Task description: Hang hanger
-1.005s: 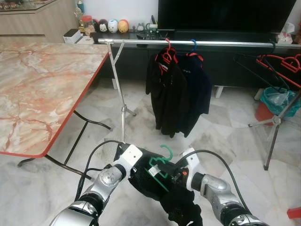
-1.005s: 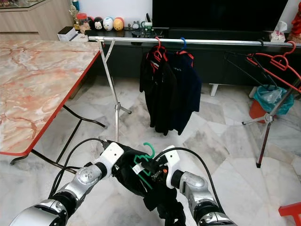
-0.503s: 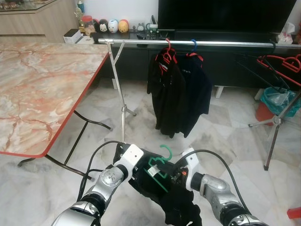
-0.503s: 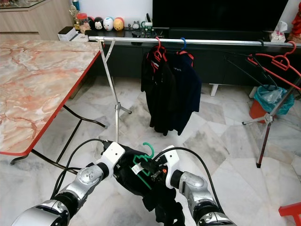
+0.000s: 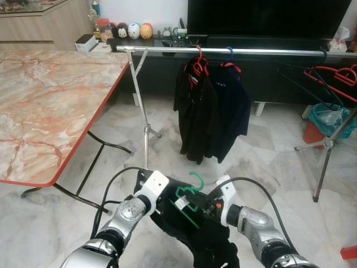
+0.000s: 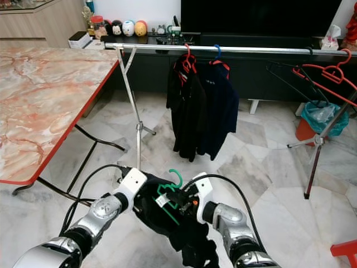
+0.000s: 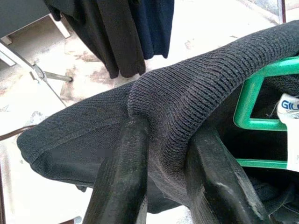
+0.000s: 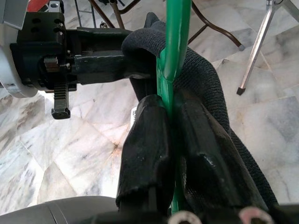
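Green hanger [image 8: 174, 56] pinched in right claw [image 8: 170, 154], left claw [image 7: 163, 186] gripping black garment [image 7: 187, 93]

Head stereo pair looking forward and down over both arms toward the rail [image 5: 234, 51], wrist cameras close along their fingers, all sharing the hanger [image 8: 174, 42]

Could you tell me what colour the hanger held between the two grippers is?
Green hanger, clearest in the right wrist view.

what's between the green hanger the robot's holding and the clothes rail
In the left eye view, bare marble floor lies between the green hanger and the clothes rail; two dark garments hang from the rail above that stretch.
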Available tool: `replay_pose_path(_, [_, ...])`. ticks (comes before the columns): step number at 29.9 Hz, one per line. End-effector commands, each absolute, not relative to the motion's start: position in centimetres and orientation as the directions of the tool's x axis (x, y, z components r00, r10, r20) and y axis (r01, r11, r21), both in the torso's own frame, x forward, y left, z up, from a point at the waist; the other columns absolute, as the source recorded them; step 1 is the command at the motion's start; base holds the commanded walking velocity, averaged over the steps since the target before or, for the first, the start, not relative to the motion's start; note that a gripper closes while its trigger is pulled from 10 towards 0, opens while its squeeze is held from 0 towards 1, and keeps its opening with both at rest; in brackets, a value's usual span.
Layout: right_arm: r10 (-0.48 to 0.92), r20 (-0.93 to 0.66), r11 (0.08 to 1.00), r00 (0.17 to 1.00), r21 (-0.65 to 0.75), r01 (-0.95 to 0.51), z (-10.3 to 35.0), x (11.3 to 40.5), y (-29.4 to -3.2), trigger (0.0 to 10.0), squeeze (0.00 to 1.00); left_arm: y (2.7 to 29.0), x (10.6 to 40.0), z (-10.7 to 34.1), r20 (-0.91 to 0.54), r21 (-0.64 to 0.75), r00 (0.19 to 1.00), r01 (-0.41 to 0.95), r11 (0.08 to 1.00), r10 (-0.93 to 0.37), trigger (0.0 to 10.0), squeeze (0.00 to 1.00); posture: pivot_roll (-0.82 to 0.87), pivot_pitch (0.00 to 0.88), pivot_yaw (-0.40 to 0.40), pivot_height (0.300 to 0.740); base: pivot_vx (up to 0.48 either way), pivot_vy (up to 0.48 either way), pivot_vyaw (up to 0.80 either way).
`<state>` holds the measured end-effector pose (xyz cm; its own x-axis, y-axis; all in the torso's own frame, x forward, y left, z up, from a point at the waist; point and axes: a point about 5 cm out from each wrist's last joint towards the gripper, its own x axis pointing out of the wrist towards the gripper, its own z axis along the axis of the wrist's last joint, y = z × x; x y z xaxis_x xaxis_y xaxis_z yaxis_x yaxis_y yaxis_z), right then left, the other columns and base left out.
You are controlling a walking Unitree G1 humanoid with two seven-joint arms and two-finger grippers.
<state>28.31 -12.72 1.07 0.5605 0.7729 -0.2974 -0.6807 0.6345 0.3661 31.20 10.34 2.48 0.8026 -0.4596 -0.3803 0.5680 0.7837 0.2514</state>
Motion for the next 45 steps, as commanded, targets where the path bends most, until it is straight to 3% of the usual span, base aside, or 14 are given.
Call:
replay_pose_path(1, [0.777, -0.269, 0.629, 0.569, 0.356, -0.691, 1.6, 28.6, -12.7, 10.0, 0.0, 10.8, 31.1, 2.2, -0.401, 0.254, 0.802, 0.561, 0.788, -0.442, 0.0, 0.0, 0.08, 0.0, -0.006, 0.74, 0.0, 0.0, 0.0])
replay_pose_path(18, [0.748, -0.319, 0.662, 0.582, 0.312, -0.681, 1.2, 28.5, -13.1, 10.0, 0.0, 11.6, 31.5, 2.5, -0.403, 0.29, 0.822, 0.531, 0.796, -0.401, 0.0, 0.0, 0.09, 0.0, 0.0, 0.74, 0.0, 0.0, 0.0])
replay_pose_path(26, [0.739, -0.401, 0.655, 0.541, 0.242, -0.715, 0.6, 28.0, -13.9, 10.0, 0.0, 13.7, 32.5, 3.1, -0.398, 0.442, 0.878, 0.438, 0.783, -0.266, 0.0, 0.0, 0.08, 0.0, 0.0, 0.74, 0.0, 0.0, 0.0])
replay_pose_path(27, [0.736, -0.416, 0.653, 0.535, 0.227, -0.722, 0.5, 27.9, -14.1, 10.0, 0.0, 14.0, 32.6, 3.2, -0.401, 0.471, 0.884, 0.426, 0.773, -0.243, 0.5, 0.0, 0.08, 0.0, 0.0, 0.74, 0.0, 0.0, 0.0])
replay_pose_path(29, [0.733, -0.425, 0.652, 0.531, 0.218, -0.726, 0.4, 27.8, -14.2, 10.0, 0.0, 14.2, 32.7, 3.2, -0.402, 0.489, 0.886, 0.419, 0.765, -0.229, 0.5, 0.0, 0.08, 0.0, 0.0, 0.74, 0.0, 0.0, 0.0])
replay_pose_path(30, [0.727, -0.437, 0.654, 0.53, 0.205, -0.728, 0.4, 27.7, -14.4, 10.0, 0.0, 14.4, 32.7, 3.2, -0.408, 0.51, 0.887, 0.419, 0.751, -0.218, 9.4, 0.0, 0.08, 0.0, -0.002, 0.74, 0.0, 0.0, 0.0])
replay_pose_path(31, [0.719, -0.451, 0.656, 0.528, 0.191, -0.731, 0.3, 27.7, -14.6, 10.0, 0.0, 14.6, 32.7, 3.2, -0.414, 0.532, 0.886, 0.422, 0.734, -0.21, 10.0, 0.0, 0.08, 0.0, -0.002, 0.74, 0.0, 0.0, 0.0])
replay_pose_path(37, [0.709, -0.527, 0.614, 0.468, 0.135, -0.778, -0.3, 26.9, -15.5, 10.0, 0.0, 15.4, 32.9, 3.2, -0.423, 0.576, 0.895, 0.385, 0.721, -0.141, 10.0, 0.0, 0.08, 0.0, -0.003, 0.74, 0.0, 0.0, 0.0])
replay_pose_path(45, [0.617, -0.585, 0.655, 0.526, 0.013, -0.755, -0.4, 27.2, -16.7, 10.0, 0.0, 15.4, 32.1, 2.1, -0.494, 0.606, 0.856, 0.465, 0.646, -0.153, 10.0, 0.0, 0.08, 0.0, -0.002, 0.74, 0.0, 0.0, 0.0])
